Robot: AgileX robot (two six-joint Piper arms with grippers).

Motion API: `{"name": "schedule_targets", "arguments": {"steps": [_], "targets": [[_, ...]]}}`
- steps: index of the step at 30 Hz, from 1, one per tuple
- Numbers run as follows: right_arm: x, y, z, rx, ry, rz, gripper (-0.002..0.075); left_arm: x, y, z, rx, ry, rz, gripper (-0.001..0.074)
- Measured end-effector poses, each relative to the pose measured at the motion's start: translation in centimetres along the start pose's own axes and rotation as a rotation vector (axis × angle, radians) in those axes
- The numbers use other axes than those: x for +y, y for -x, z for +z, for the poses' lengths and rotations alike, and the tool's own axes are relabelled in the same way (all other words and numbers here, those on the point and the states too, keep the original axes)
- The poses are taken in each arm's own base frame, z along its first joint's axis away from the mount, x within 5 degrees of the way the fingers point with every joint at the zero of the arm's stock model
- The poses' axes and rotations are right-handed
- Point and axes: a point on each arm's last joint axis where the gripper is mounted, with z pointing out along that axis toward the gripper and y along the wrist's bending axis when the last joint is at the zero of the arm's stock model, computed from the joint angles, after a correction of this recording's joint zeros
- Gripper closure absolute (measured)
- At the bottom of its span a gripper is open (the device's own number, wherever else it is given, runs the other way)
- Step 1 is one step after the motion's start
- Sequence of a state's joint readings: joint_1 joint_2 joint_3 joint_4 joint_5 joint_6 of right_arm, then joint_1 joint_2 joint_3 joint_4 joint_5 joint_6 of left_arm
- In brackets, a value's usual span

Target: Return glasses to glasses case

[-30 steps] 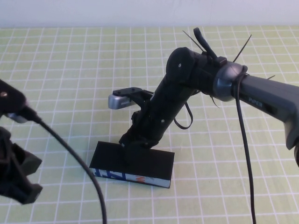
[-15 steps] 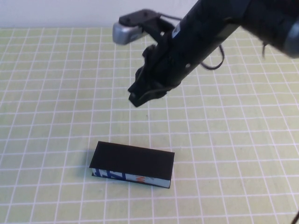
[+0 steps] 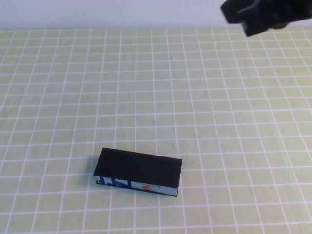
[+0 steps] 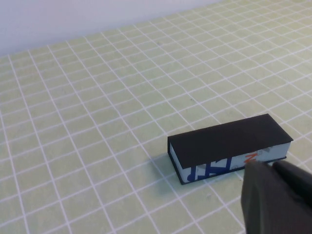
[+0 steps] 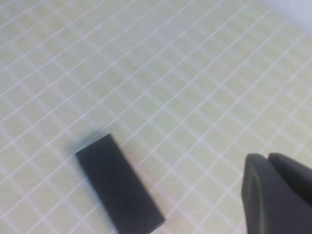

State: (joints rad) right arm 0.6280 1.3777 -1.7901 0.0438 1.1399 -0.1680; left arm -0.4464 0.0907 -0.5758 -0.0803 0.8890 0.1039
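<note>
The glasses case (image 3: 138, 169) lies closed on the green grid mat, matte black lid up, its blue, white and orange printed side facing me. It also shows in the left wrist view (image 4: 229, 141) and in the right wrist view (image 5: 119, 185). The glasses are hidden from every view. My right gripper (image 3: 241, 19) is raised at the far right edge, well away from the case, shut and empty (image 5: 268, 158). My left gripper (image 4: 270, 168) is out of the high view; it is held shut and empty high above the table, well away from the case.
The green grid mat (image 3: 73, 97) covers the table. A white wall (image 3: 97, 12) runs along its far edge.
My right arm has lifted off the closed case lid and withdrawn up to the far right. My left arm has left the high view. The case has not moved.
</note>
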Motion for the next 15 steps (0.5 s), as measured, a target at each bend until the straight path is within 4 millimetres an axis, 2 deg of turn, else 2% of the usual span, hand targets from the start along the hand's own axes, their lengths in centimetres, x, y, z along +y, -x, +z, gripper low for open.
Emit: {"name": "schedule_targets", "arguments": {"steps": [3,6,9,15], "targets": [[-0.1,-1.9,-2.8,-0.1,-0.076,0.005,0.0743,0.0,-0.7,0.9,-0.005,0.001,-0.046,0.0738],[0.0,-4.5,-4.4,-0.2,-0.131,0.019,0.0743,0.1,-1.3,1.9,-0.018,0.003,-0.074,0.0738],[0.3,-8.1,-5.2,-0.273,-0.159,0.015,0.0743,0.1,-1.8,2.7,-0.039,0.006,-0.087,0.0738],[1.4,-16.6,-5.7,-0.381,-0.158,0.075,0.0743,0.2,-2.2,3.3,-0.057,0.009,-0.097,0.0738]]}}
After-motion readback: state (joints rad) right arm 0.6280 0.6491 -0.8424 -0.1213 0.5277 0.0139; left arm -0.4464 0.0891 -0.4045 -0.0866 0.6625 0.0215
